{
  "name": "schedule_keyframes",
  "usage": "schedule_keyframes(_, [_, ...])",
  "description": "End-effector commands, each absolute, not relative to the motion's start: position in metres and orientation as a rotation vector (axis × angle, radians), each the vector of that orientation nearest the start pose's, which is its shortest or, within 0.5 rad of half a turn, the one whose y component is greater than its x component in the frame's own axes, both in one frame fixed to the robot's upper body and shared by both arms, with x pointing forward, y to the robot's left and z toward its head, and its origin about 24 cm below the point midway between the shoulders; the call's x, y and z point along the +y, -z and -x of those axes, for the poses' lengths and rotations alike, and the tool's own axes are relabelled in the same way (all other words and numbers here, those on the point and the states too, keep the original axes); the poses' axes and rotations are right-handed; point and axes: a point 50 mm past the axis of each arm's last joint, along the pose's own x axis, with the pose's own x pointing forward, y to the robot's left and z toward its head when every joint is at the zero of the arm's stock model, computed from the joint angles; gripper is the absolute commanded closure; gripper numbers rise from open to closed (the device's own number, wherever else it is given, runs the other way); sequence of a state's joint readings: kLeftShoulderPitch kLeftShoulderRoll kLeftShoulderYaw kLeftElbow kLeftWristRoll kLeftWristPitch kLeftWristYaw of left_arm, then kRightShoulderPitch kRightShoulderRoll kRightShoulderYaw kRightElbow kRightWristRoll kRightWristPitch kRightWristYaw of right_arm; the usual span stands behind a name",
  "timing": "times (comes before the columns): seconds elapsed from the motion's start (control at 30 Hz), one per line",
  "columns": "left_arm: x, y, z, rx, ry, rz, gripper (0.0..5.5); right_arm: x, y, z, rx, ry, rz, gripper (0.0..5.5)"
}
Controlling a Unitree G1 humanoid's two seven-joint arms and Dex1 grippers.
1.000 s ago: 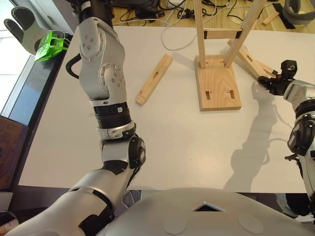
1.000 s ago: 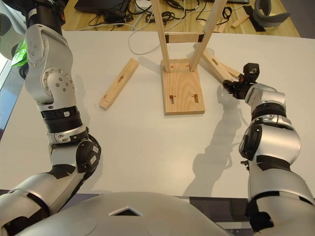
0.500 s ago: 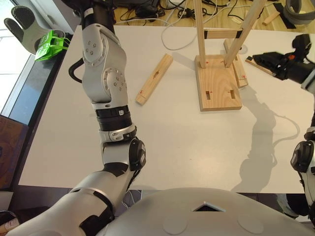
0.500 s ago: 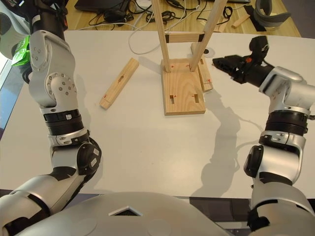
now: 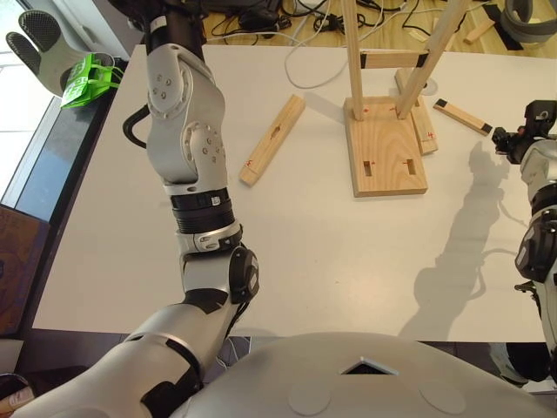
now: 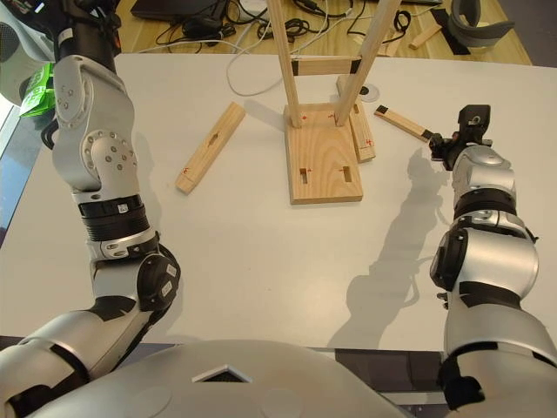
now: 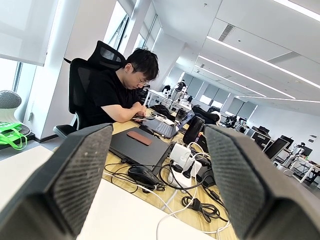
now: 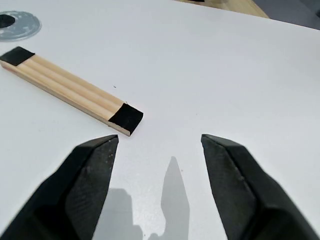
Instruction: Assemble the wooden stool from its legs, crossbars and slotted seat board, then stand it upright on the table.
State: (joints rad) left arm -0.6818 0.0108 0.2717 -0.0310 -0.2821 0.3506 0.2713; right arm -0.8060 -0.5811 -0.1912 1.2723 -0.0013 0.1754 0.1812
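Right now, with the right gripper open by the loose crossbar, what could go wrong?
1. The crossbar lies flat on the table, so the open right gripper may well push it away rather than pinch it.
2. The upright legs in the seat board stand close by; a wide arm swing could tip them over.

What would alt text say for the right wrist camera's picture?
A short wooden crossbar with black ends lies flat on the white table, just ahead of the right gripper, whose two dark fingers stand open and empty. A small silver disc lies farther off.
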Motion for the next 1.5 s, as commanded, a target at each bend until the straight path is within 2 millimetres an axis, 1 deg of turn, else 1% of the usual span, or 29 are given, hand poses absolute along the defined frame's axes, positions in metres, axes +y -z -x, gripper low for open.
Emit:
schedule_keyframes(0.03, [0.161, -0.211, -0.34, -0.287, -0.176, 0.372, 2.11, -0.33, -0.061, -0.341, 0.534, 0.293, 0.189, 3.29])
schedule_keyframes(0.13, [0.16, -0.211, -0.34, -0.282, -0.17, 0.372, 2.11, -0.333, -0.065, -0.342, 0.503, 0.324, 0.216, 3.76])
schedule_keyframes(0.23, [0.158, -0.212, -0.34, -0.279, -0.165, 0.371, 2.11, -0.33, -0.066, -0.344, 0.496, 0.33, 0.221, 4.33])
schedule_keyframes(0.33, [0.156, -0.212, -0.34, -0.275, -0.158, 0.371, 2.11, -0.324, -0.063, -0.346, 0.517, 0.323, 0.192, 4.9])
schedule_keyframes(0.47, [0.155, -0.212, -0.34, -0.272, -0.153, 0.371, 2.11, -0.317, -0.059, -0.347, 0.561, 0.293, 0.13, 5.47])
schedule_keyframes(0.6, [0.155, -0.213, -0.34, -0.272, -0.155, 0.373, 2.11, -0.309, -0.054, -0.347, 0.622, 0.251, 0.057, 5.47])
schedule_keyframes(0.7, [0.156, -0.211, -0.34, -0.269, -0.161, 0.376, 2.11, -0.306, -0.052, -0.347, 0.641, 0.219, 0.043, 5.47])
schedule_keyframes(0.77, [0.156, -0.21, -0.34, -0.267, -0.167, 0.38, 2.11, -0.304, -0.055, -0.35, 0.628, 0.203, 0.041, 5.47])
schedule_keyframes(0.87, [0.155, -0.209, -0.34, -0.267, -0.171, 0.387, 2.11, -0.303, -0.064, -0.355, 0.581, 0.186, 0.048, 5.47])
schedule_keyframes(1.0, [0.156, -0.209, -0.341, -0.273, -0.181, 0.396, 2.11, -0.311, -0.081, -0.36, 0.512, 0.218, 0.071, 5.47])
schedule_keyframes(1.1, [0.158, -0.207, -0.339, -0.273, -0.193, 0.398, 2.11, -0.317, -0.089, -0.362, 0.472, 0.258, 0.095, 5.47])
schedule_keyframes(1.17, [0.157, -0.207, -0.339, -0.273, -0.193, 0.4, 2.11, -0.319, -0.092, -0.362, 0.453, 0.283, 0.106, 5.47])
schedule_keyframes(1.3, [0.157, -0.208, -0.34, -0.277, -0.191, 0.402, 2.11, -0.329, -0.097, -0.359, 0.426, 0.368, 0.124, 5.47])
schedule_keyframes(1.5, [0.158, -0.208, -0.339, -0.276, -0.194, 0.399, 2.11, -0.334, -0.098, -0.357, 0.417, 0.402, 0.16, 5.47])
